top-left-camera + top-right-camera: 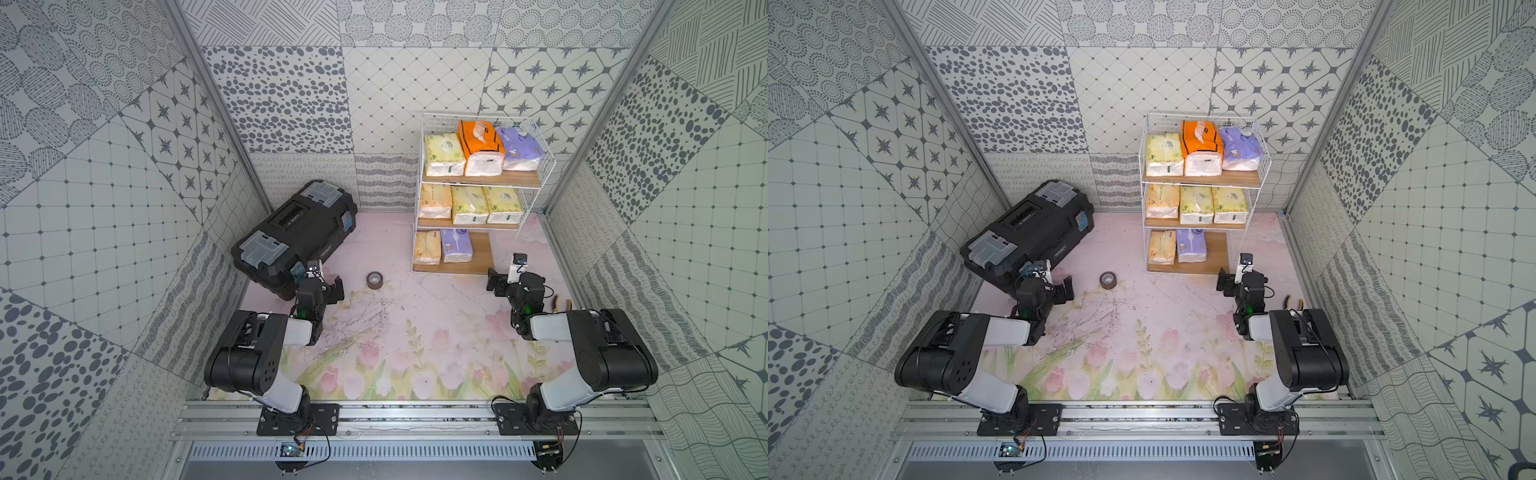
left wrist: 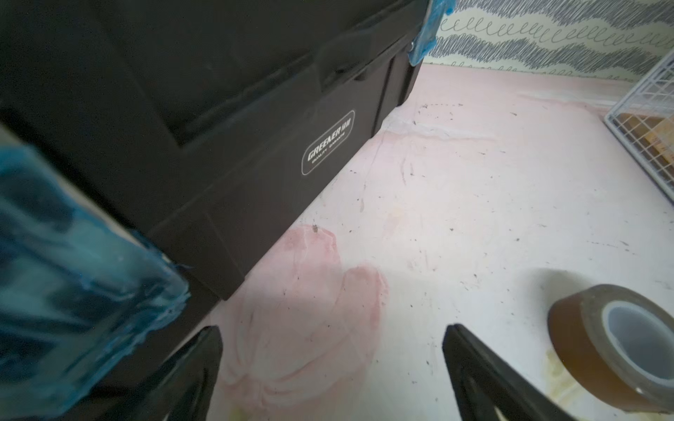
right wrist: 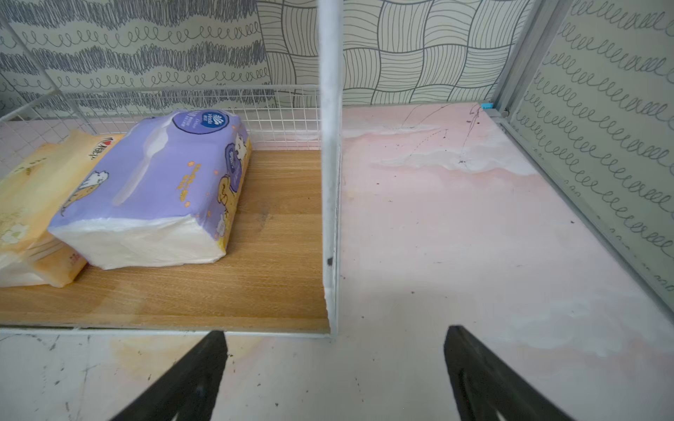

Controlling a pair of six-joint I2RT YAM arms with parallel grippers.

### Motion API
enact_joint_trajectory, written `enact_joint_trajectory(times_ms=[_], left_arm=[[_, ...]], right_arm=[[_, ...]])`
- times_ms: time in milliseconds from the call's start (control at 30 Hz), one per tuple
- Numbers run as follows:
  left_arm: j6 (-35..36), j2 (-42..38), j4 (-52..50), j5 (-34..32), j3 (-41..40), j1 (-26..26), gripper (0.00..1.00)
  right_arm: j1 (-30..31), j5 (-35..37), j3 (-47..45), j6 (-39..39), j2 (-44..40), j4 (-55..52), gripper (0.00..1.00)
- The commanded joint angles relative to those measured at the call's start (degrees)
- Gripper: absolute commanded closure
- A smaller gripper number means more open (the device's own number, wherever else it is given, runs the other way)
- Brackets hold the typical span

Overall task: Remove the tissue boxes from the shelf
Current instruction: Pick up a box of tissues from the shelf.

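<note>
- Plainly, the black toolbox (image 1: 295, 232) is a big thing here. It stands just beside the left pincer (image 2: 333, 328), ahead and to its left, and is no part of the job.
- The shelf (image 1: 482, 251) rises just ahead of the right pincer (image 3: 334, 331), with its near corner post almost straight in front of the gap between the jaws.
- All eight tissue packs (image 1: 469, 203) lie on it: three on the top board, three on the middle, two on the bottom.
- Both pincers are released, jaws spread wide, with nothing in either.
- The purple pack (image 3: 157, 182) on the bottom board lies ahead of the right pincer and off to its left, beyond the post. Its long axis runs back into the shelf, white end facing the pincer.
- It seems to lean on the yellow-orange pack (image 3: 33, 204) beside it, though the overlap is hard to read.
- I judge the right arm (image 1: 598, 353) far the nearer. It would need to shift left past the post before reaching in.
- A roll of brown tape (image 2: 620, 342) lies just beside the left pincer, on its right.
</note>
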Motion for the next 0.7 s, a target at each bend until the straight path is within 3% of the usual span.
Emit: enact_joint_trajectory(times_ms=[0, 600, 667], left_arm=[[0.23, 0.06, 1.19, 0.44, 0.31, 0.22, 0.01], [1.01, -0.23, 2.07, 2.44, -0.23, 0.23, 0.01], [2.16, -1.70, 1.82, 3.92, -0.67, -0.02, 0.01]], right_arm=[[-0.15, 0.45, 0.03, -0.38, -0.46, 1.55, 0.03], [-0.14, 0.43, 0.02, -0.37, -0.46, 1.57, 0.03], [0.47, 5.61, -1.12, 0.66, -1.59, 2.74, 0.03]])
